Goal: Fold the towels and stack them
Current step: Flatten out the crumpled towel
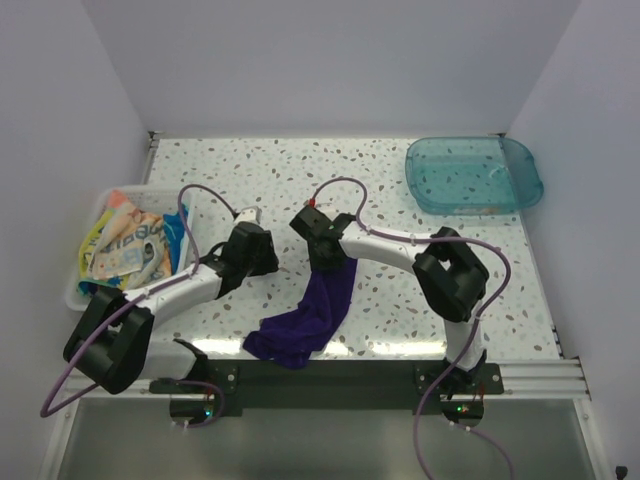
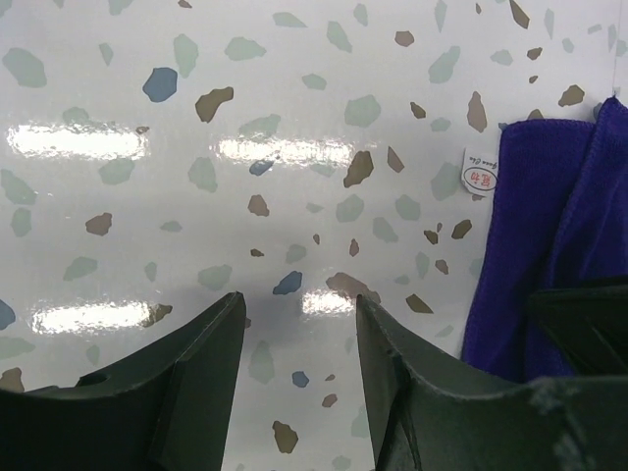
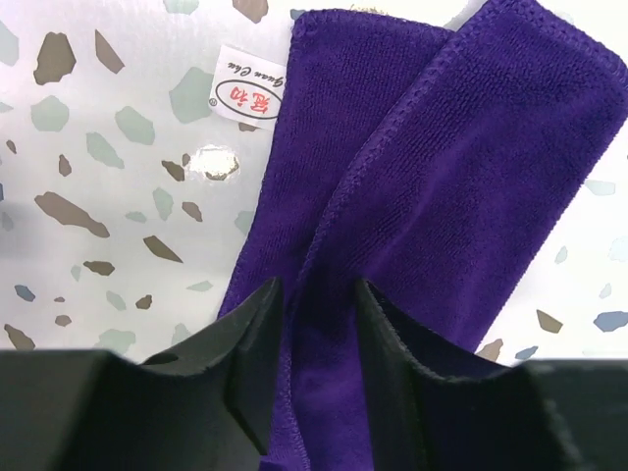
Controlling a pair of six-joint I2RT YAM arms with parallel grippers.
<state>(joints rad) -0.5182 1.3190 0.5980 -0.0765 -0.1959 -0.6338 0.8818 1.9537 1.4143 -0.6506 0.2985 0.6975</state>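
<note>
Right end effector (image 3: 319, 294) astride purple towel (image 3: 442, 157); red-lettered tag (image 3: 247, 96).

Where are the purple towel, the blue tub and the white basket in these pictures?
Purple towel (image 1: 305, 325): top view, on its bunched lower half.
Blue tub (image 1: 530, 172): top view, on its right rim.
White basket (image 1: 140, 190): top view, on its far rim.

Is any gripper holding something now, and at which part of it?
The left gripper is open and empty. The right gripper straddles the purple towel at a stitched edge; whether it clamps the towel cannot be told.
</note>
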